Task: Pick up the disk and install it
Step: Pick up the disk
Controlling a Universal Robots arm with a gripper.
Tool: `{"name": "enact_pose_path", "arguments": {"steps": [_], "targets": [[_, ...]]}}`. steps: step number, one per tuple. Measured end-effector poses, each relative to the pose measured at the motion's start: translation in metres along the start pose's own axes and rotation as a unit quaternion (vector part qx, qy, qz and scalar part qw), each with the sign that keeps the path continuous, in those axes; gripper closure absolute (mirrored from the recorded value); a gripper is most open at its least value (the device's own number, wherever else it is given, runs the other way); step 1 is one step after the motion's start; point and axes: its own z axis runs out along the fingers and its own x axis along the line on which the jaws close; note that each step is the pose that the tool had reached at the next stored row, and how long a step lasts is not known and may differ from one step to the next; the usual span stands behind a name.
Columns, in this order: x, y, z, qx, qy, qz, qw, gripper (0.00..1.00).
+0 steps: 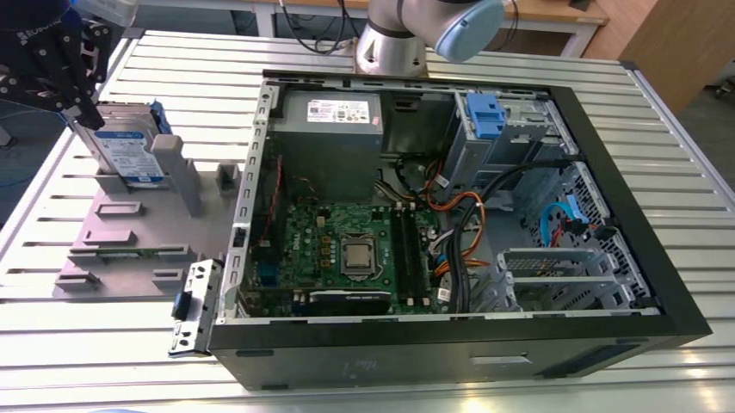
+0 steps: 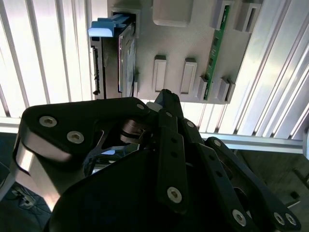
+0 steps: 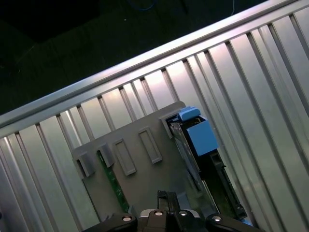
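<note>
The disk (image 1: 124,148) is a silver drive with a white-and-blue label and a blue frame. It stands on edge in a slot of the grey holder plate (image 1: 120,258) at the exterior view's left. In both wrist views it appears edge-on, the disk (image 2: 126,55) and disk (image 3: 200,145) each showing a blue tab at one end. My black gripper (image 1: 83,110) hovers just above the disk's far upper corner. Its fingers meet with nothing between them, so the gripper (image 2: 164,96) is shut and sits beside the disk, not around it. The gripper (image 3: 166,198) is apart from the drive.
An open computer case (image 1: 677,284) lies at the exterior view's right, with a motherboard (image 1: 344,249), cables and a drive bay holding a blue latch (image 1: 483,116). A green memory stick (image 2: 217,48) sits in the holder plate. The arm's base (image 1: 391,47) stands behind the case. The table is ribbed metal.
</note>
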Motion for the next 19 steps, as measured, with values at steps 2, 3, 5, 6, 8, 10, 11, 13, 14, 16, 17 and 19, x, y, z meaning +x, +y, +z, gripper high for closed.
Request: {"name": "enact_pose_path", "arguments": {"steps": [2, 3, 5, 6, 8, 10, 11, 13, 14, 16, 17, 19], "targets": [[0.0000, 0.0000, 0.0000, 0.0000, 0.0000, -0.001, 1.00000, 0.89], [0.0000, 0.0000, 0.0000, 0.0000, 0.0000, -0.002, 1.00000, 0.89], [0.0000, 0.0000, 0.0000, 0.0000, 0.0000, -0.003, 0.99999, 0.89], [0.0000, 0.0000, 0.0000, 0.0000, 0.0000, -0.004, 0.99999, 0.89], [0.0000, 0.0000, 0.0000, 0.0001, 0.0000, -0.005, 0.99999, 0.89], [0.0000, 0.0000, -0.0001, 0.0000, 0.0001, -0.007, 0.99998, 0.89], [0.0001, 0.0000, -0.0001, 0.0000, 0.0001, -0.007, 0.99997, 0.89], [0.0000, 0.0000, -0.0001, 0.0001, 0.0001, -0.009, 0.99996, 0.89], [0.0000, 0.0000, -0.0001, 0.0001, 0.0001, -0.009, 0.99996, 0.89], [0.0000, 0.0000, 0.0000, 0.0001, 0.0000, -0.011, 0.99994, 0.89], [0.0000, 0.0000, 0.0000, 0.0002, 0.0000, -0.011, 0.99994, 0.89], [0.0000, 0.0000, 0.0000, 0.0002, 0.0001, -0.013, 0.99992, 0.89]]}}
